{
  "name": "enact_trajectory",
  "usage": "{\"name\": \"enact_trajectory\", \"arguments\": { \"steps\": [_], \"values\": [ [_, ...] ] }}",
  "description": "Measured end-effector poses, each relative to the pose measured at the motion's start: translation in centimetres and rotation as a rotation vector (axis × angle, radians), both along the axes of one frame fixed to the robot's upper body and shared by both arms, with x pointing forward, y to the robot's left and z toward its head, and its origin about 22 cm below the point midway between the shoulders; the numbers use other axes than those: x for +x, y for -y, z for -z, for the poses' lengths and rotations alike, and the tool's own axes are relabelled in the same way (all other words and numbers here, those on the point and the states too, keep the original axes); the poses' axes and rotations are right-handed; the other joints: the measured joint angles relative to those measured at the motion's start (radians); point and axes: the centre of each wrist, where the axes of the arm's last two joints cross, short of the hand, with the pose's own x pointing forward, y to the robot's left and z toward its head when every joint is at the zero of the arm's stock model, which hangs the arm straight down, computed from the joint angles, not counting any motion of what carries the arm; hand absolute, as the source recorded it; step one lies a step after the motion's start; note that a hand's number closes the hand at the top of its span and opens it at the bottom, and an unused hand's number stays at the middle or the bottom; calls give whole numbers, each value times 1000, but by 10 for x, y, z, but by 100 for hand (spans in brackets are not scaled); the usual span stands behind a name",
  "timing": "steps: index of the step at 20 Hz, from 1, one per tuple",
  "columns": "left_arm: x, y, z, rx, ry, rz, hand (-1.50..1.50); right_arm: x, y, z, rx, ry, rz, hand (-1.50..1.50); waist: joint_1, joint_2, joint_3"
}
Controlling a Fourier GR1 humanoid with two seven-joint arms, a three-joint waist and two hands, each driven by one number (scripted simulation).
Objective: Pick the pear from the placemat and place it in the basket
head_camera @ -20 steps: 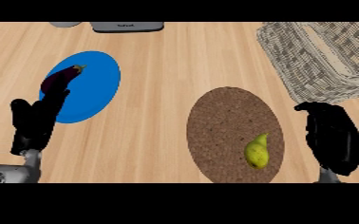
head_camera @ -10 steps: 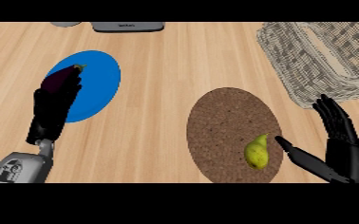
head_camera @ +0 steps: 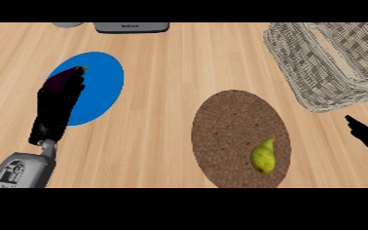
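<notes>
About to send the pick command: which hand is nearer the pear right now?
Right. The right hand shows only at the view's right edge, just up and right of the pear on the placemat. The left hand lies far left, over the blue plate.

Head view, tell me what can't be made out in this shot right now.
- Right hand: only a dark tip shows at the right edge; the rest is cut off, fingers unreadable.
- Eggplant on the blue plate: partly covered by the left hand.
- Basket: cut off by the right edge.
- Grey items along the top edge: cropped, unidentifiable.
- Pear: fully visible on the placemat.
</notes>
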Motion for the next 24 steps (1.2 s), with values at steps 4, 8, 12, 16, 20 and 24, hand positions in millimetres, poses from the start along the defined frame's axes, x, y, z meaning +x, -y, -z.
{"name": "enact_trajectory", "arguments": {
  "steps": [4,8,12,16,20,24],
  "values": [
    [4,8,4,-10,-6,11,0,-1,-1,-38,8,-120,-100,-150,6,0,3],
    [9,7,0,-4,-7,15,0,-2,0,-63,29,-178,-122,-150,13,0,4],
    [11,1,3,-3,-5,18,0,-7,-3,-72,34,-195,-94,-150,17,0,5],
    [10,8,4,-8,-10,20,0,-12,-13,-65,31,-181,-48,-150,19,0,6],
    [11,6,10,-11,-6,20,0,-13,-14,-53,6,-169,2,-150,20,1,6],
    [13,4,6,-9,-8,22,0,-10,-17,-36,1,-171,22,-150,22,1,6]
  ]
}}
